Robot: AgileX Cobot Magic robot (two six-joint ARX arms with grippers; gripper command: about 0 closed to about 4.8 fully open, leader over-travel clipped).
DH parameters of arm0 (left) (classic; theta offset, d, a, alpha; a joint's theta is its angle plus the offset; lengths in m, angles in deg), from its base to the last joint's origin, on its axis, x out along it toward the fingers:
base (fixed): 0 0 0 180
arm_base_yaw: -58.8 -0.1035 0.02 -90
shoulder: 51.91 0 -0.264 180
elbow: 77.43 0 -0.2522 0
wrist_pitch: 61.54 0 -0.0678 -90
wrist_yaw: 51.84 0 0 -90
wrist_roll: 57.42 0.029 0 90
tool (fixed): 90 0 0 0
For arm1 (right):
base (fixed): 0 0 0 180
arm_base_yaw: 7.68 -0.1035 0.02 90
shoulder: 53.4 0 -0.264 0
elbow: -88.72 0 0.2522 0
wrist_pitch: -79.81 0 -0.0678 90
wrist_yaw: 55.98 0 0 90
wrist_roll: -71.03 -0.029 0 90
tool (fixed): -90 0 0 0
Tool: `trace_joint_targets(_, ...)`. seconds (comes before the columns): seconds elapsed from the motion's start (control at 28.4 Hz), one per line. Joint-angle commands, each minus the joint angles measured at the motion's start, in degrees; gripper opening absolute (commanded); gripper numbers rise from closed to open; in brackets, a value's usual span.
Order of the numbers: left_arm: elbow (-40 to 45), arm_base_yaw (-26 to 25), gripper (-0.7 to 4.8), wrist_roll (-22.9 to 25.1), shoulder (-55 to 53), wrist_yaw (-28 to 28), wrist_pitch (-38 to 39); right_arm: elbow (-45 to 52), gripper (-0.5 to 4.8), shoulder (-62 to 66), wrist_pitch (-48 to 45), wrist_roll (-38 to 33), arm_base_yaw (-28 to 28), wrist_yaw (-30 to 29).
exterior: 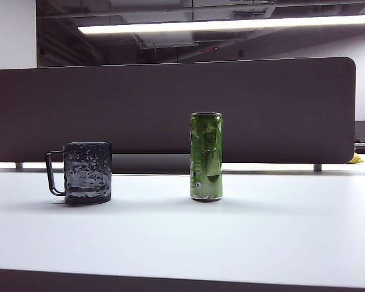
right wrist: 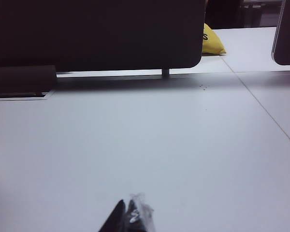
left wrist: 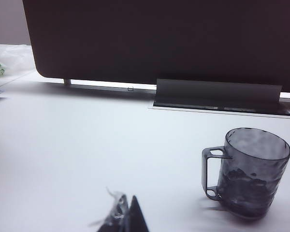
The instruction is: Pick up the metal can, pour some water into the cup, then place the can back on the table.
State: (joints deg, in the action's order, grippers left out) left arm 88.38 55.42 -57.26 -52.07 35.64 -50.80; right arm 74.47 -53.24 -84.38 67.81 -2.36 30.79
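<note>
We find the metal can upright on the table, well right of the cup. Left gripper and right gripper are clenched, empty; we advise spreading the right jaws, then grasping mid-body

Dark grey divider panel w/ rounded corners stands on short legs behind the desk, long ceiling strip light lit above amid dark ducts, pale wall at left, yellow bag beyond panel's end.
</note>
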Motion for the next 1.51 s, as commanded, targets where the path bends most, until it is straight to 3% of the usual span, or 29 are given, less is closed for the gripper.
trace_joint_targets(0.04,-0.1,0.0,-0.05,-0.2,-0.1,-0.2,-0.8,0.1,0.13,-0.1,-0.9,-0.2,0.0,-0.2)
trace_joint_targets(0.46,0.0,1.2,-0.05,-0.2,-0.1,0.0,-0.8,0.1,0.13,-0.1,-0.9,-0.2,0.0,-0.2)
trace_joint_targets(0.56,0.0,5.5,-0.05,-0.2,-0.1,1.0,-0.8,0.1,0.13,-0.1,-0.9,-0.2,0.0,-0.2)
trace_joint_targets(0.95,-0.1,30.4,-0.05,-0.2,-0.1,1.0,-0.8,0.1,0.13,-0.1,-0.9,-0.2,0.0,-0.2)
trace_joint_targets(1.06,-0.1,34.5,-0.05,-0.2,-0.1,1.0,-0.8,0.1,0.13,-0.1,-0.9,-0.2,0.0,-0.2)
trace_joint_targets(1.51,-0.1,35.4,-0.05,-0.2,-0.1,1.0,-0.8,0.1,0.13,-0.1,-0.9,-0.2,0.0,-0.2)
